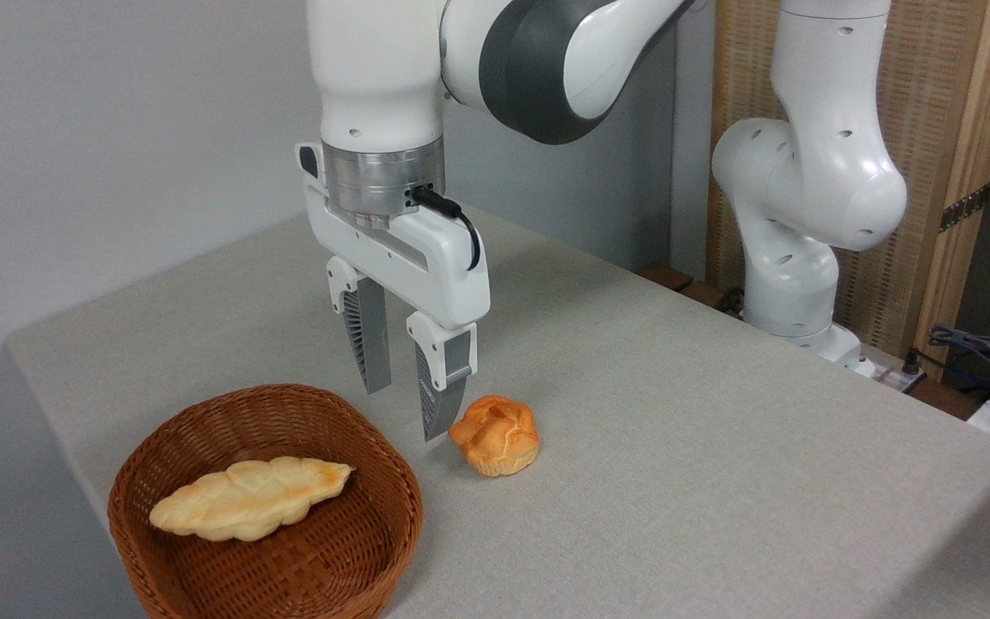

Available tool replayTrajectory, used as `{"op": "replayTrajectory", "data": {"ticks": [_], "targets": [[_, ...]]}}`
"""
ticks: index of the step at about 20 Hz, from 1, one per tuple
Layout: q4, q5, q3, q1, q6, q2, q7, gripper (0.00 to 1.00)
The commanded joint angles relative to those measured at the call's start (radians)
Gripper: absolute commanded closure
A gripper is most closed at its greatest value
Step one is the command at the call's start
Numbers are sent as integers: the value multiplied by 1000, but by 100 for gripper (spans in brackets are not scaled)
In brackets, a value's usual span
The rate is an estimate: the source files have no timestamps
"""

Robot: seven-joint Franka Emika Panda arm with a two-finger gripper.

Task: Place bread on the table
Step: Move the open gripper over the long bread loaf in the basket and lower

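The bread (247, 496), a long pale yellow braided loaf with a browned tip, lies inside the brown wicker basket (203, 421) at the lower left. My gripper (405, 414) hangs above the table (675, 447), just beyond the basket's far right rim and to the left of the bun. It is open, with nothing between its grey ribbed fingers (370, 340). The gripper is above and to the right of the bread and apart from it.
A small round orange-brown bun (495, 435) sits on the cloth just right of the fingertips. The arm's white base (791, 284) stands at the table's far right edge, with cables (976, 348) beyond it.
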Motion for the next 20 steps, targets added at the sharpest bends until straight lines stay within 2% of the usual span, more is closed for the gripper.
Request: {"op": "replayTrajectory", "data": {"ticks": [1, 12, 17, 20], "targets": [[10, 7, 2, -5, -1, 5, -20, 0], [10, 7, 6, -5, 10, 6, -11, 0], [19, 10, -1, -12, 57, 46, -7, 0], [77, 8, -37, -14, 103, 115, -7, 0]]}}
